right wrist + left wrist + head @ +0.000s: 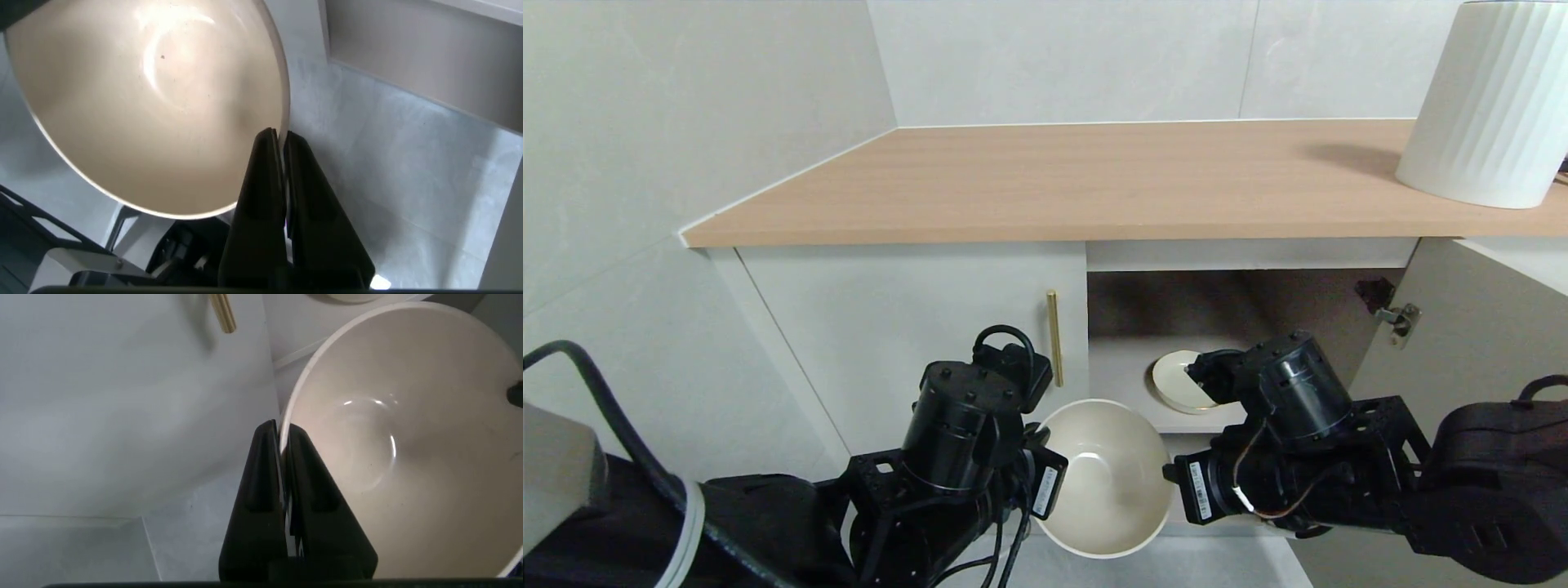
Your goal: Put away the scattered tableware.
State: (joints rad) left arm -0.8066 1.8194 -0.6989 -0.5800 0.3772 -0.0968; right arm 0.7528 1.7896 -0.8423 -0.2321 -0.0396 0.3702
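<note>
A large cream bowl (1104,478) hangs in the air in front of the open cabinet, held from both sides. My left gripper (1037,453) is shut on its left rim; in the left wrist view the fingers (265,457) pinch the bowl (400,449) edge. My right gripper (1173,474) is shut on the right rim, and the right wrist view has its fingers (263,159) clamped over the bowl (147,106) edge. A small cream plate (1180,381) lies on the cabinet shelf (1119,367) behind the bowl.
The right cabinet door (1462,327) stands open at the right. The left door (915,318) is closed, with a gold handle (1053,336). A white ribbed cylinder (1490,106) stands on the wooden countertop (1054,180) at the back right.
</note>
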